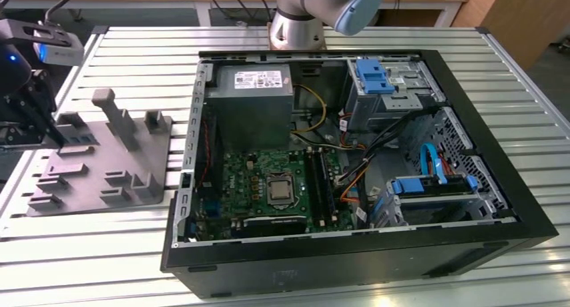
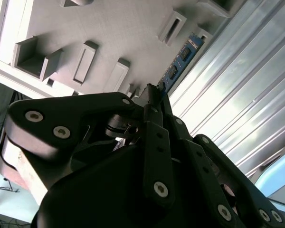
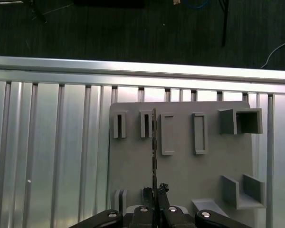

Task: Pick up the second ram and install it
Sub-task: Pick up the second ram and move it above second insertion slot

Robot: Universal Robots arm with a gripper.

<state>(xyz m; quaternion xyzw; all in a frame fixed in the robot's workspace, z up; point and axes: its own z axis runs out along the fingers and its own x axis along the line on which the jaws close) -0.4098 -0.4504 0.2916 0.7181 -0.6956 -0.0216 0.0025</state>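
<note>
At the exterior view's left the gripper [image 1: 43, 127] hangs over the grey holder [image 1: 98, 167], its fingers pressed together on the ram [image 2: 181, 58], which sticks out past the tips near the holder's edge. Judging from this, the strip needs a firm, square grip and a straight, level carry towards the black slots [image 1: 321, 180] in the open case [image 1: 498, 187] further right. The second wrist view shows the ram's chips. The first wrist view shows it edge-on, as a thin line.
</note>
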